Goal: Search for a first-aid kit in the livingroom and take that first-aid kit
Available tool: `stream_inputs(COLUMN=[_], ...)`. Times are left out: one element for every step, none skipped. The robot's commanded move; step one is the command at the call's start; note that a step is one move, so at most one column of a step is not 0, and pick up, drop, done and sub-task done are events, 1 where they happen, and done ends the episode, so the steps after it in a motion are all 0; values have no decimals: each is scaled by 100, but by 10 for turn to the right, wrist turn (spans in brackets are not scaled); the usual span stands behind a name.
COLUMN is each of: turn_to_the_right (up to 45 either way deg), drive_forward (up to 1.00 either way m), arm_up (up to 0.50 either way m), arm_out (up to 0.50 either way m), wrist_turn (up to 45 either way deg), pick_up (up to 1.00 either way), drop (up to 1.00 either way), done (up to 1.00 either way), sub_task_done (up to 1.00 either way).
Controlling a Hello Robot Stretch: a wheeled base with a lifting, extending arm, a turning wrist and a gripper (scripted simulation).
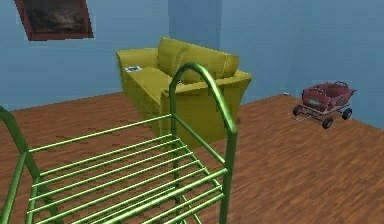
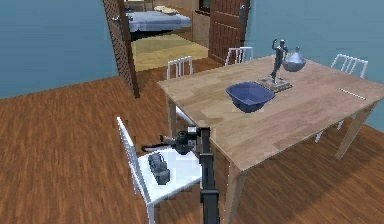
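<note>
Wooden table [image 2: 290, 120] is the reference for all positions. A white chair [image 2: 128, 155] stands at the table's near left corner, with its seat toward the table. A small dark object [image 2: 158, 168] lies on that seat, which bears its whole weight. Its shape and colour do not confirm that it is the first-aid kit, so treat it as the likely candidate only. The arm [image 2: 207, 175] runs alongside the table's near left edge, which places the gripper [image 2: 156, 147] over the chair, close to the dark object. Contact cannot be determined. Whether the fingers are apart or together cannot be told, nor whether anything is held. A blue bowl [image 2: 250, 96] stands at the table's middle, well back from every edge and away from the arm.
</note>
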Motion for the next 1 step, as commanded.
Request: stream_inputs(turn_to_the_right=[0], drive_forward=[0], arm_up=[-30], arm_out=[0], wrist_turn=[0], pick_up=[0], drop=[0], done=[0], sub_task_done=[0])
